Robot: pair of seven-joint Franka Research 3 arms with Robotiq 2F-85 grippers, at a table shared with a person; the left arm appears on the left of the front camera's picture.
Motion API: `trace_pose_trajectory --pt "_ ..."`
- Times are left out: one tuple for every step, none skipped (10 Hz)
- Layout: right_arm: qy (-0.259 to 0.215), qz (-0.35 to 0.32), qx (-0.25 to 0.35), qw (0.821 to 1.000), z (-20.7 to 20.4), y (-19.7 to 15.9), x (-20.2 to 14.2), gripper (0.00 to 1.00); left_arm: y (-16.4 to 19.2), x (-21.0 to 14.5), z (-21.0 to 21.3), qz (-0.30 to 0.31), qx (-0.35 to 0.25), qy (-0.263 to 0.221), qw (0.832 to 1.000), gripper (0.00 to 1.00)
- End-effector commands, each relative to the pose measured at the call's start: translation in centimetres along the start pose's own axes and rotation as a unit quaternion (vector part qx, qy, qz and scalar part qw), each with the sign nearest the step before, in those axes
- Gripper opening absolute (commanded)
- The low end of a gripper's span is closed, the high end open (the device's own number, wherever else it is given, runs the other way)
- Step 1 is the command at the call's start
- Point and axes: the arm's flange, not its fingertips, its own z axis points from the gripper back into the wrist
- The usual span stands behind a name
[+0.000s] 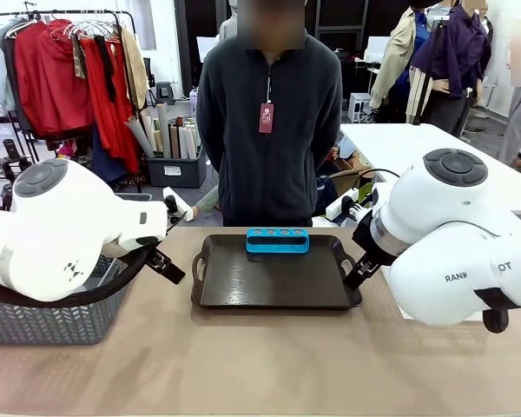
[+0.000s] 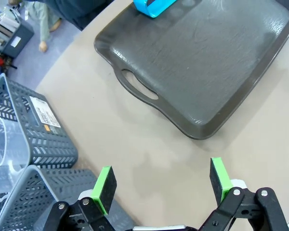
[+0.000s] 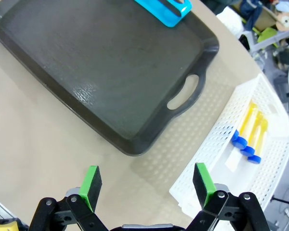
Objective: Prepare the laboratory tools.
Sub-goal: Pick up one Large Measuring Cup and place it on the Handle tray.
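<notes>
Left wrist view: the left gripper point(image 2: 162, 185) stood released, its two green pads point(image 2: 104, 187) wide apart at the bottom of the frame with nothing between them, hanging over bare tan table point(image 2: 135, 139). Just above the pads, filling the upper right, lay the dark tray point(image 2: 207, 72), one handle slot turned toward the gripper. The blue rack point(image 2: 151, 6) rested on the tray's far edge, cut by the top of the frame. At the left edge two grey mesh baskets point(image 2: 43, 139) sat side by side; a clear plastic beaker point(image 2: 2, 144) stood inside the upper one.

Right wrist view: the right gripper point(image 3: 147, 182) was likewise released, its pads spread and empty at the bottom centre above the table surface. The tray point(image 3: 86, 62) occupied the upper left, with the blue rack point(image 3: 166, 9) at the top edge. In the right half, beside the tray's handle, sat the white lattice basket point(image 3: 216, 159); yellow blue-capped test tubes point(image 3: 253, 127) lay flat in it, close together, caps toward the lower part of the frame.

Front view: the tray point(image 1: 278, 282) lay centred between the two arms, the blue rack point(image 1: 278, 240) upright on its far rim with all holes empty. A person point(image 1: 269, 122) stood behind the table at upper centre.
</notes>
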Motion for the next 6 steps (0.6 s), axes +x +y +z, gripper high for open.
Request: trace_pose_trajectory --pt "-0.007 -0.003 -0.003 1.0 -0.31 -0.7 -0.09 1.0 -0.18 -0.22 -0.53 0.005 -0.003 0.006 1.0 1.0" --pt "-0.007 -0.003 -0.003 1.0 -0.31 -0.7 -0.09 1.0 -0.18 -0.22 -0.53 0.005 -0.003 0.006 1.0 1.0" --pt "-0.007 -0.003 -0.003 1.0 -0.31 -0.7 -0.09 1.0 -0.18 -0.22 -0.53 0.005 -0.003 0.006 1.0 1.0" --pt "-0.007 -0.003 -0.003 1.0 -0.31 -0.7 -0.09 1.0 -0.18 -0.22 -0.53 0.005 -0.003 0.006 1.0 1.0" --pt "-0.007 -0.003 -0.003 1.0 -0.31 -0.7 -0.09 1.0 -0.18 -0.22 -0.53 0.005 -0.003 0.006 1.0 1.0" --pt "-0.007 -0.003 -0.003 1.0 -0.31 -0.7 -0.09 1.0 -0.18 -0.22 -0.53 0.005 -0.003 0.006 1.0 1.0"
